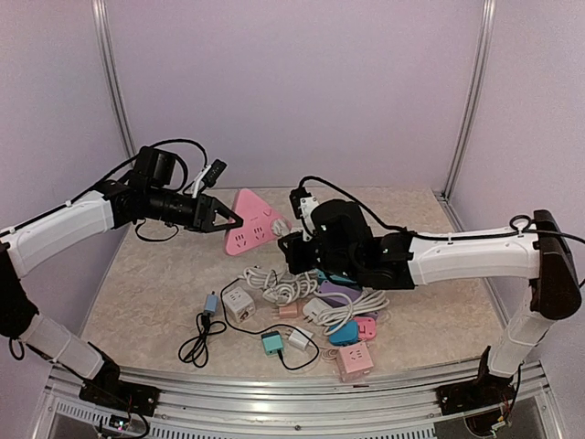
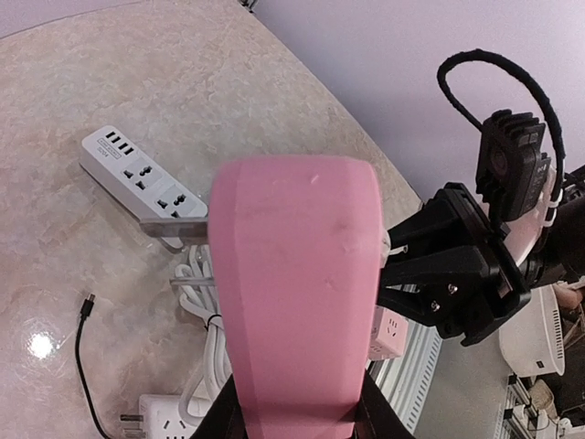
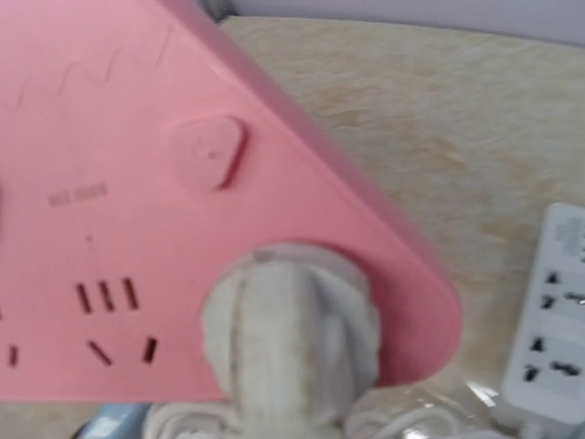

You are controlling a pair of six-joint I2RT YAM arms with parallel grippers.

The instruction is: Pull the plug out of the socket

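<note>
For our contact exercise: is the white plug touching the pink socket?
Touching. The right wrist view shows the plug seated against the face of the socket, with no gap visible.

- Table: beige marbled top, with a metal rail along your near edge.
- White cube socket: left of centre, just beside a small blue adapter.
- Black cable: looped, toward your left front.
- Coiled white cord: centre.
- Teal adapter and white adapter: side by side.
- Pink cube socket: nearest your front edge.
- White power strip: lying flat.
</note>
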